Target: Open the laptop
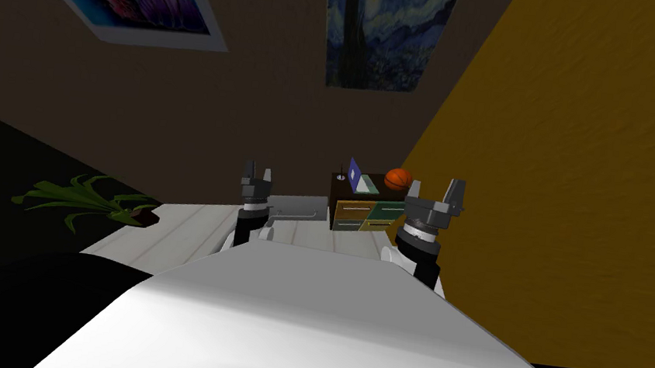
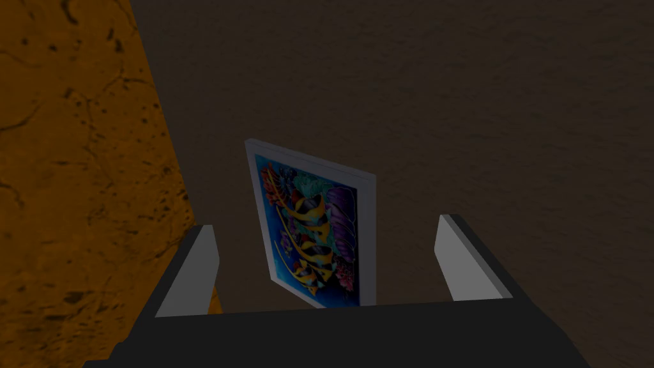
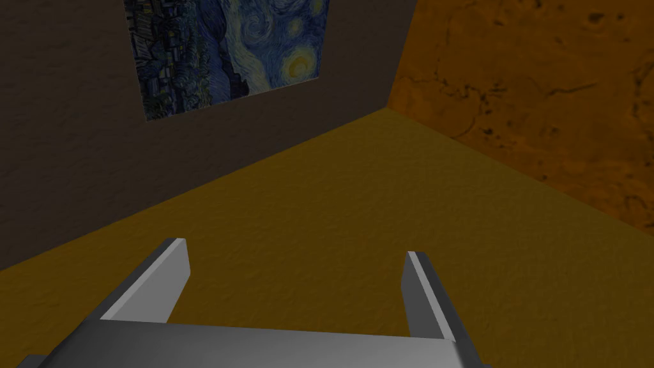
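Blue laptop [image 1: 354,173] (lid upright) at the cabinet's [image 1: 361,212] left edge

readable text: none | laptop [image 1: 354,174]: too small to tell | fish painting [image 2: 313,223], night-sky painting [image 3: 223,51]: no lettering

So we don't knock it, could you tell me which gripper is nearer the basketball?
Right. The right gripper sits just right of the basketball, short of its cabinet; the left gripper is well to its left, beyond the laptop.
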